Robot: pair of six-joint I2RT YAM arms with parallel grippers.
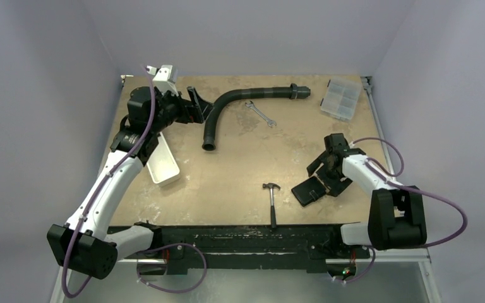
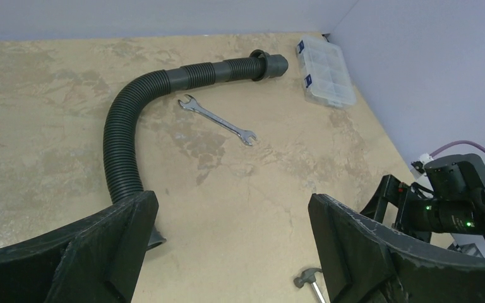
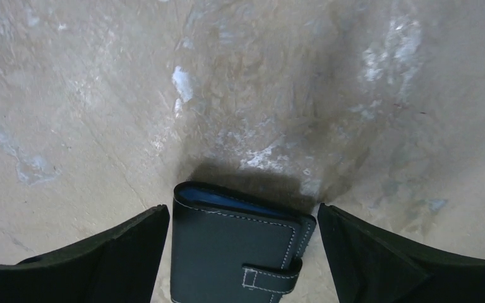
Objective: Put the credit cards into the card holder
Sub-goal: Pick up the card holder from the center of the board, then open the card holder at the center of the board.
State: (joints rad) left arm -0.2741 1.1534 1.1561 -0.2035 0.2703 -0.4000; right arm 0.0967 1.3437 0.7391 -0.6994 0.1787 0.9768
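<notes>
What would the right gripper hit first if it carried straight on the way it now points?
Most likely the black stitched card holder with a strap, lying between the right gripper's open fingers on the table; depth is unclear.

The overhead camera looks down from high at the near edge over the whole table (image 1: 240, 164), the left wrist one peers slantwise down at the hose (image 2: 119, 126) and wrench (image 2: 218, 120) both views share, and the right wrist one sits close above the card holder (image 3: 227, 252).
</notes>
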